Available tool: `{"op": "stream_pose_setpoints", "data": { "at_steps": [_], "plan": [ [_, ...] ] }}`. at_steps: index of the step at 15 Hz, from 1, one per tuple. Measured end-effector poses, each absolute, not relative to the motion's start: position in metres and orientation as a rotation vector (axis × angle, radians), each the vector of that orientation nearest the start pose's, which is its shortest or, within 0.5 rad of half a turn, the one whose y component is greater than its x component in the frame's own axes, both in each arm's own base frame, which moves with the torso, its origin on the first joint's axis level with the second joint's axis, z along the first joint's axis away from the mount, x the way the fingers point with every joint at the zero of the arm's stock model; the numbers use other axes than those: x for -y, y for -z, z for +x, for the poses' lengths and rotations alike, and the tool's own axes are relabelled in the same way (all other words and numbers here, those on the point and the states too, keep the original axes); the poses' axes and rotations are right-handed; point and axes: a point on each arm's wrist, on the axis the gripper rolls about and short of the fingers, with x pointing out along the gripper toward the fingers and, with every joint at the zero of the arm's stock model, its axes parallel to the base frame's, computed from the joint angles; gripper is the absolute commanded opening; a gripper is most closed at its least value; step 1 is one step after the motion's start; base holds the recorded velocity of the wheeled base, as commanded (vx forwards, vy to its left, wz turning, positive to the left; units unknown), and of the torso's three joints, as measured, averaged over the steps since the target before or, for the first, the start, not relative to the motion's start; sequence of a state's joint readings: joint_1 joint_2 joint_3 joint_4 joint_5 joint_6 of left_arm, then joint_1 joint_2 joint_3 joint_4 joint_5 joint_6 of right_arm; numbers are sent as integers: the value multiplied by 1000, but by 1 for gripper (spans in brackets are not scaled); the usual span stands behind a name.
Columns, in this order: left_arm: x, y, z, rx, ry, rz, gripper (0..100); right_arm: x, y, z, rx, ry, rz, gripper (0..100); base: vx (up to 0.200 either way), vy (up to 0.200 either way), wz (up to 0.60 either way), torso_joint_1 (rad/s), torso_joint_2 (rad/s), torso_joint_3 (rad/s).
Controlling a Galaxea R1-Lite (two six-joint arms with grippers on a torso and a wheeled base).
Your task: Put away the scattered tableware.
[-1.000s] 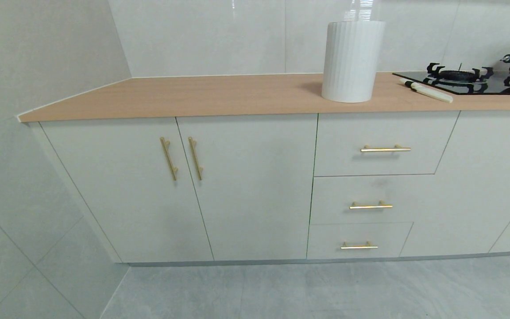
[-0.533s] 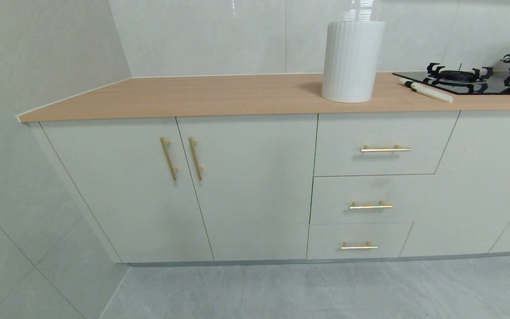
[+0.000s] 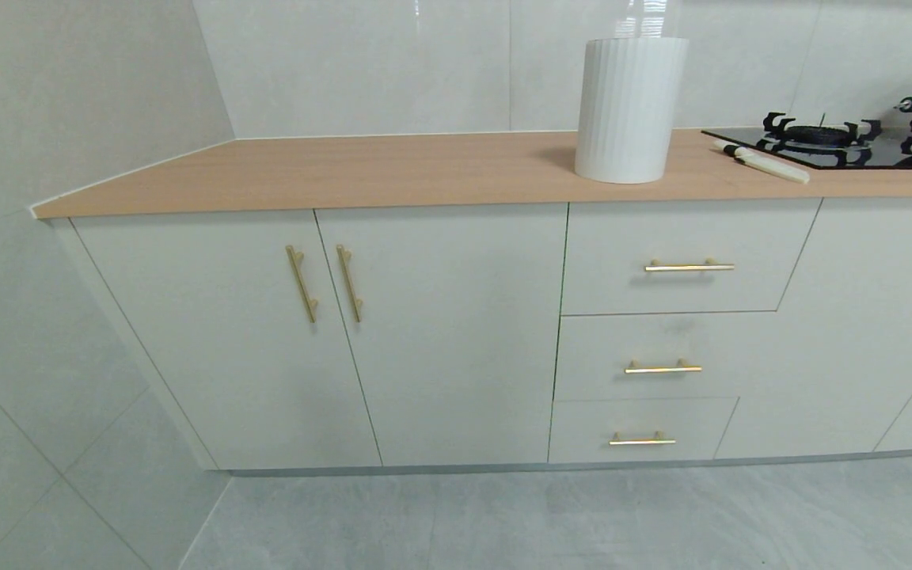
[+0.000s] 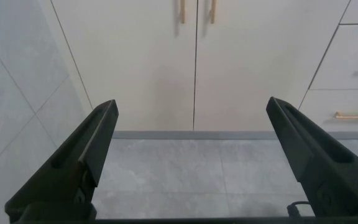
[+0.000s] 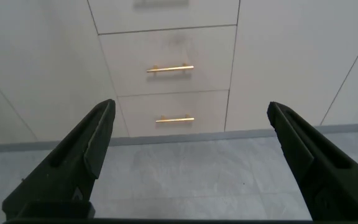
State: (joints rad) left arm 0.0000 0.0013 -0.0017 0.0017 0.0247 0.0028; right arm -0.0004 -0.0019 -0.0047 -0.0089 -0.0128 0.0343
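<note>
Looking down from the head, a cream-handled knife (image 3: 761,162) lies on the wooden counter (image 3: 345,170), one end touching the hob (image 3: 836,146) edge, just beside a white ribbed holder (image 3: 630,107). Beneath are cupboard doors (image 3: 440,332) and drawers (image 3: 678,253), all closed.

At the left wrist, the left gripper (image 4: 191,106) hangs low above the floor, fingers (image 4: 92,143) spread wide and empty; the paired door handles (image 4: 196,11) sit beyond, midway between the fingertips.

At the right wrist, the right gripper (image 5: 191,104) is likewise spread and empty, with two drawer handles (image 5: 169,68) beyond, framed between its fingers.
</note>
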Motion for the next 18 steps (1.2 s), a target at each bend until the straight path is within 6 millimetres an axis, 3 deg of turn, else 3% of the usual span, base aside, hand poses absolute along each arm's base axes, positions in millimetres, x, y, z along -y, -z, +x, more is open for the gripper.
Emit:
{"op": "stream_pose_setpoints", "data": {
  "at_steps": [13, 18],
  "plan": [
    [-1, -76, -23, -1, -25, 5, 100, 0, -76, -23, 12, -1, 14, 100, 0, 0, 0, 0, 0, 0],
    [-1, -76, -23, 0, -26, 5, 100, 0, -76, -23, 11, -1, 14, 100, 200, 0, 0, 1, 1, 0]
  ]
}}
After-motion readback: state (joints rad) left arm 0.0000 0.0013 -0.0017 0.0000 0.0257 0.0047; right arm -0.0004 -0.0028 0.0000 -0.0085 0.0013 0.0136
